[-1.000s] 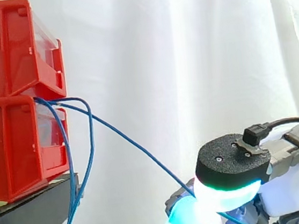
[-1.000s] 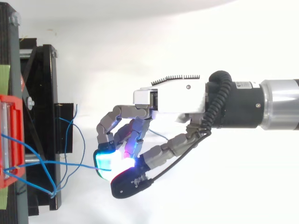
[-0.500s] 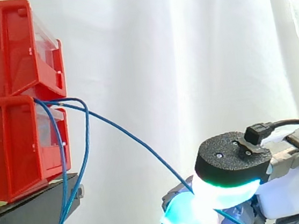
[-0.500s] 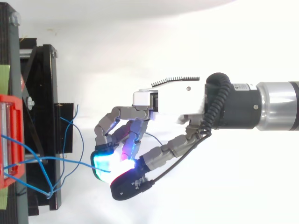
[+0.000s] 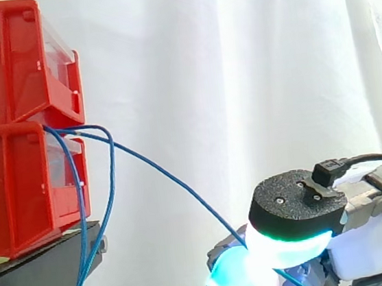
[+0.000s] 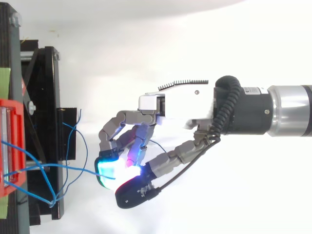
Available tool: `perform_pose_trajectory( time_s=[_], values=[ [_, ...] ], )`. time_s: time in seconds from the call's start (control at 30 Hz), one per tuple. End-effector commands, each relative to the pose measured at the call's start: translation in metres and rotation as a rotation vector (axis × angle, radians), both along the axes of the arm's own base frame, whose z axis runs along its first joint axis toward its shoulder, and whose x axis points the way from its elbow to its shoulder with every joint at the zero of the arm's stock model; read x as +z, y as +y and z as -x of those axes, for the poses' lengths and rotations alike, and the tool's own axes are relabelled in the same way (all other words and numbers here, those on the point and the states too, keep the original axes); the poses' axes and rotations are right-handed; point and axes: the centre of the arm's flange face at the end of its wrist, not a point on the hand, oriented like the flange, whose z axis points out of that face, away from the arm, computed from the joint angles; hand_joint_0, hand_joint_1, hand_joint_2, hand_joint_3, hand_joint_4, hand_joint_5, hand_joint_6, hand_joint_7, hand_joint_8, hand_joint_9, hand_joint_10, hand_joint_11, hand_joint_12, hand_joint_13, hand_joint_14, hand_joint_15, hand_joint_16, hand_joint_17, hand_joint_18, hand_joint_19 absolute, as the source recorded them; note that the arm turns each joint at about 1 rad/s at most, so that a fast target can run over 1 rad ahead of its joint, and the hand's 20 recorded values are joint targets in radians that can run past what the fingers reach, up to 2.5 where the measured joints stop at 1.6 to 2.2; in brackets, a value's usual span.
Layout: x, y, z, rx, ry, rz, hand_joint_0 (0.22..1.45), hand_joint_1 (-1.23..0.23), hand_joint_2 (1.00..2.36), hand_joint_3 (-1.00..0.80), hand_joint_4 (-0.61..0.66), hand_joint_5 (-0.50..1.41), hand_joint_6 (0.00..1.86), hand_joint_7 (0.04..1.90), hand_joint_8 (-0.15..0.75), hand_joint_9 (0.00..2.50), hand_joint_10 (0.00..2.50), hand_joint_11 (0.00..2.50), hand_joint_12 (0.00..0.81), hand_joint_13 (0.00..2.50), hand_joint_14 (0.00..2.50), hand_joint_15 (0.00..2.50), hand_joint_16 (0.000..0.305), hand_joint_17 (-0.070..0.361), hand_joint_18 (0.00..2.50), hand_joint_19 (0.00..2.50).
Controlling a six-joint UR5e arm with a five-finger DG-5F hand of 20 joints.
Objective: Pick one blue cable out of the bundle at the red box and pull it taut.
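Note:
Two red bins are stacked at the left on a black stand. Several thin blue cables come out between them. One blue cable runs in a slight curve down and right from the bins to my hand. My hand is shut on this cable, pinching it between the thumb and the glowing fingertips. The cable's free end loops behind the fingers. The other blue cables hang loose down the front of the stand.
A white curtain is behind the work. In the top view the black stand and the red bin's edge lie along the left side, and my arm comes in from the right over white ground.
My hand has shifted slightly left toward the bins since a second ago, and the held cable has gone a little slacker. Nothing has moved in the last half second.

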Motion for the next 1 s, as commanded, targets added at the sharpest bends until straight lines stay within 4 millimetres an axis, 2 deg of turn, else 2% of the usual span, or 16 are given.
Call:
perform_pose_trajectory(
  time_s=[0.0, 0.97],
  values=[
    [-0.0003, -0.0001, 0.0003, 0.0, 0.001, 0.0, 0.66, -0.91, 1.01, 0.05, 0.02, -0.07, 0.93, 1.11, 0.473, 1.14, 0.01, 0.72, 0.439, 0.67, 0.01, 0.23, 0.061, 0.137, 0.66, 0.28],
    [-0.0003, -0.0001, 0.0003, 0.0, 0.001, 0.0, 0.65, -0.9, 1.01, 0.03, 0.03, -0.08, 0.92, 1.1, 0.47, 1.11, 0.01, 0.69, 0.437, 0.65, 0.01, 0.22, 0.061, 0.136, 0.64, 0.28]
  ],
)
